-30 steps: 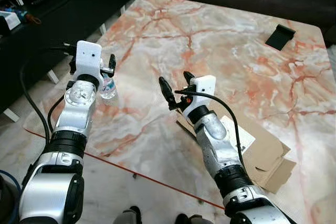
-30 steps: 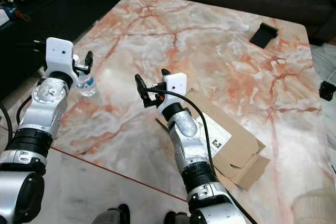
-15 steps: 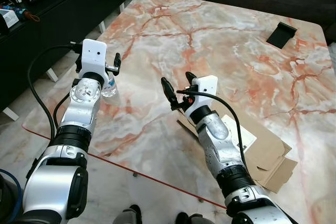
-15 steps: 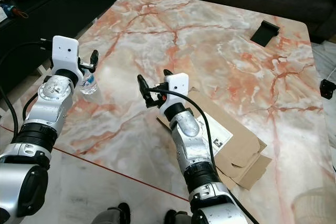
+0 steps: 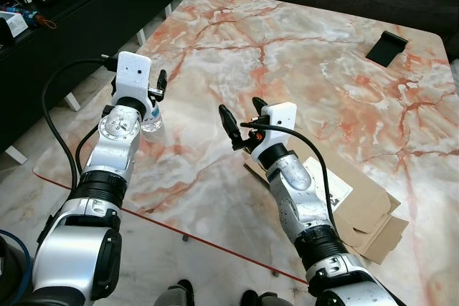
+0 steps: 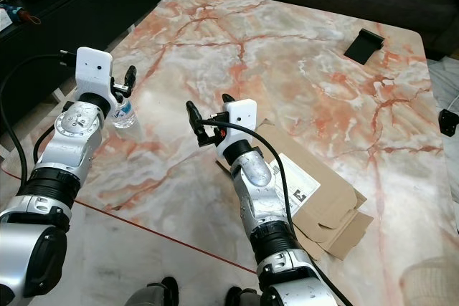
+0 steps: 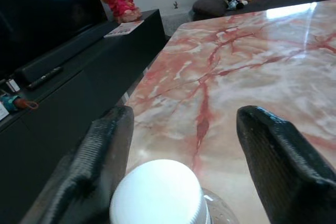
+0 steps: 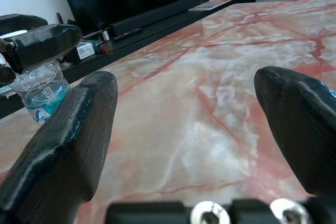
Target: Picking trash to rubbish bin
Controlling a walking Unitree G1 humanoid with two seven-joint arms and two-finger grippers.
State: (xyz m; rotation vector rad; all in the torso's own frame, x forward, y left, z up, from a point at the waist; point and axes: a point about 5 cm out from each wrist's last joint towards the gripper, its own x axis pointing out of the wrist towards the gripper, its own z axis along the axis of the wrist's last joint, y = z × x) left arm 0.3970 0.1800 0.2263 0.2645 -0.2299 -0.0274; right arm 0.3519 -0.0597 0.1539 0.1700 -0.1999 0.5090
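The left gripper (image 5: 153, 88) hung with fingers spread wide around a small bottle (image 5: 150, 119) standing near the table's (image 5: 301, 55) left edge, while the right gripper (image 5: 239, 121), fingers also wide, hovered beside flattened cardboard (image 5: 366, 206).

1. Left arm: silver, extended forward and raised on the robot's left, a black cable looping beside it.
2. Left tool (image 5: 152, 88): at the end of a white wrist housing; its two black fingers (image 7: 100, 156) stand spread apart, pointing forward.
3. Right arm: silver, bent at the elbow, reaching forward near the body's centre line, a black cable running along the forearm.
4. Right tool (image 6: 208, 116): on a white wrist housing; its black fingers (image 8: 68, 129) are parted wide with nothing between them.
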